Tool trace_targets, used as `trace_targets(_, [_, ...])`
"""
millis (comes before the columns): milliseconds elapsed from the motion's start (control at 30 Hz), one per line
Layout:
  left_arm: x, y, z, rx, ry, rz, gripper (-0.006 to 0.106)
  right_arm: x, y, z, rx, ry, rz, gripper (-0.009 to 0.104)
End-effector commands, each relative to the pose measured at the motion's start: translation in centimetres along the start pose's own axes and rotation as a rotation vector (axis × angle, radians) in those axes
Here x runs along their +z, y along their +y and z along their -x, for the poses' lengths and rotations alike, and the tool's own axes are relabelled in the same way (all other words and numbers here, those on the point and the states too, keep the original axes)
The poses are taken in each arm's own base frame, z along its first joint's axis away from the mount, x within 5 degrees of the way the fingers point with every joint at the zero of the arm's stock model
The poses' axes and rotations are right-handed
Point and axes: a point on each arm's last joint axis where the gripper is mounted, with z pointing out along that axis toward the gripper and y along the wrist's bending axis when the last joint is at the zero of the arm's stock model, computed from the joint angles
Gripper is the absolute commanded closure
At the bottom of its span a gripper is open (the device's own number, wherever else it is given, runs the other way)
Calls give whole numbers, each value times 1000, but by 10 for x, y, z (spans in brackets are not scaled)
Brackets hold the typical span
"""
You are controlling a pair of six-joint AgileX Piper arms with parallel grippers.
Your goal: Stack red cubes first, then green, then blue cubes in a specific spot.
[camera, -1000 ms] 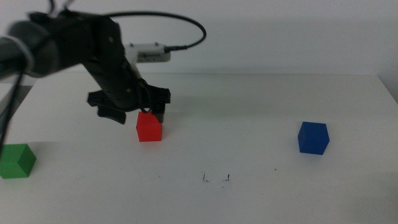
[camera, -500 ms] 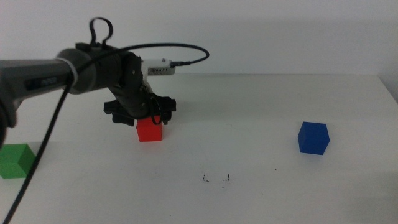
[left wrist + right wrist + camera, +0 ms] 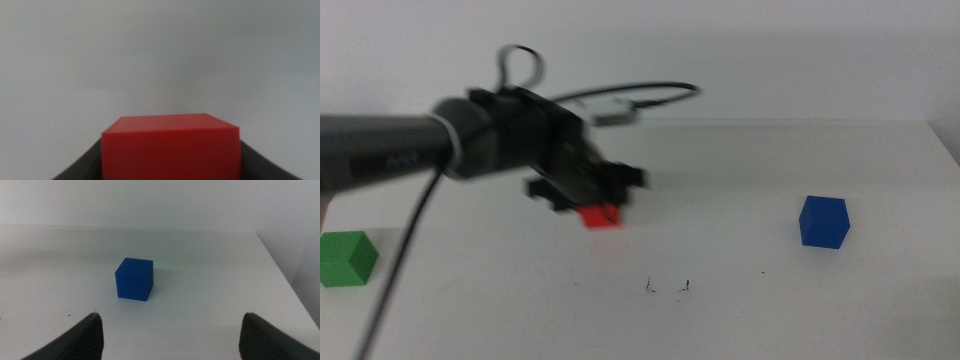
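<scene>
The left gripper [image 3: 595, 200] reaches in over the white table [image 3: 740, 320] from the left side of the middle view, blurred in that picture, with its jaws clamped on the red cube [image 3: 601, 216]; the left wrist view shows the same cube [image 3: 170, 147] filling the gap between the two dark jaws, each pressed against a side face. The cube sits behind and a little left of the specific spot [image 3: 667, 287], two tiny black scribbles on the bare tabletop near the front; whether it touches the surface cannot be told. A black cable [image 3: 630, 95] loops up from the arm's wrist against the pale grey wall [image 3: 770, 50] behind the table. The green cube [image 3: 347, 258] rests at the far left of the table, well apart from the arm. The blue cube [image 3: 823, 221] stands alone towards the right side. The right gripper [image 3: 170, 332] hovers before that blue cube [image 3: 134, 279], jaws spread wide apart and touching nothing, with the table's right edge [image 3: 285, 280] and a plain wall beyond.
</scene>
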Motion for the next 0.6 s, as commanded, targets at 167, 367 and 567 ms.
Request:
trace_targets(167, [-20, -78, -55, -5, 101, 8, 100, 0, -1, 0, -10, -6, -10, 9])
trace_targets(367, [-5, -89, -64, -20, 99, 30, 95, 0, -1, 0, -10, -6, -10, 9])
trace_targets(567, [11, -89, -69, -35, 116, 40, 93, 0, -1, 0, -10, -6, -10, 9])
